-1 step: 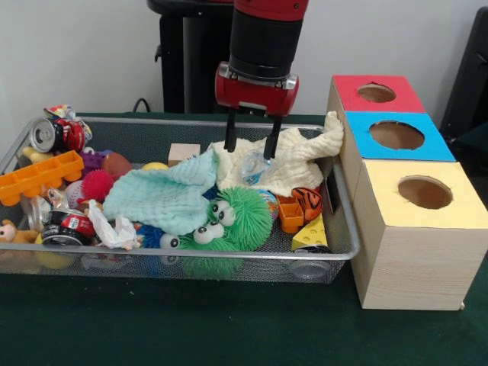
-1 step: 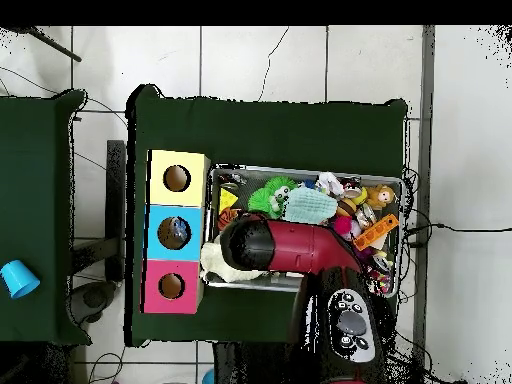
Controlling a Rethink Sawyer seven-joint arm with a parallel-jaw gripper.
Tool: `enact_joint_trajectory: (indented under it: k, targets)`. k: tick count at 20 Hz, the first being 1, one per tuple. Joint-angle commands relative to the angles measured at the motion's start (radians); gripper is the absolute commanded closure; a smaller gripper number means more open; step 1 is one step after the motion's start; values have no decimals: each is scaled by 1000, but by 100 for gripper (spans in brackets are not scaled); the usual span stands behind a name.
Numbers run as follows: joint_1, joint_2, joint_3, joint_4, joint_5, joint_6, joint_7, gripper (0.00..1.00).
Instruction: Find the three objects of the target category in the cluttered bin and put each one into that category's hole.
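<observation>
From the front, the gripper [image 1: 249, 146] hangs over the back of the wire bin [image 1: 335, 229], toward its right end. Its jaws stand fully open, their tips just above or touching a cream cloth [image 1: 293, 156] that is draped over the bin's right rear corner. A small clear plastic piece [image 1: 252, 171] lies on the cloth right under the tips; whether the jaws touch it I cannot tell. Nothing is clearly held. A pale green cloth [image 1: 164, 194] covers the middle of the bin, with a fuzzy green toy [image 1: 229, 221] with bulging eyes at the front edge. An orange tray [image 1: 38, 177], a crushed can [image 1: 44, 134] and a pink spiky ball [image 1: 97, 184] sit at the left end. A cheese wedge [image 1: 311, 232] lies in the front right corner. Beside the bin's right end stands a wooden box with three holes: red top [image 1: 377, 93], blue top [image 1: 396, 136], yellow top [image 1: 423, 193].

From overhead, the arm [image 2: 290, 250] covers much of the bin [image 2: 300, 168], hiding the gripper. The three-hole box [image 2: 150, 230] touches the bin's left side on the green bench [image 2: 270, 125]. A blue cup [image 2: 17, 278] stands on a separate bench at the left.
</observation>
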Motion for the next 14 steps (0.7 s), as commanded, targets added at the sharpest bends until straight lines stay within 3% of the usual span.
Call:
enact_joint_trajectory:
  k: [1, 14]
  targets:
    - [0, 39, 16, 6, 46, -66, 197, 0]
    - [-21, 71, 23, 27, 39, -132, 182, 0]
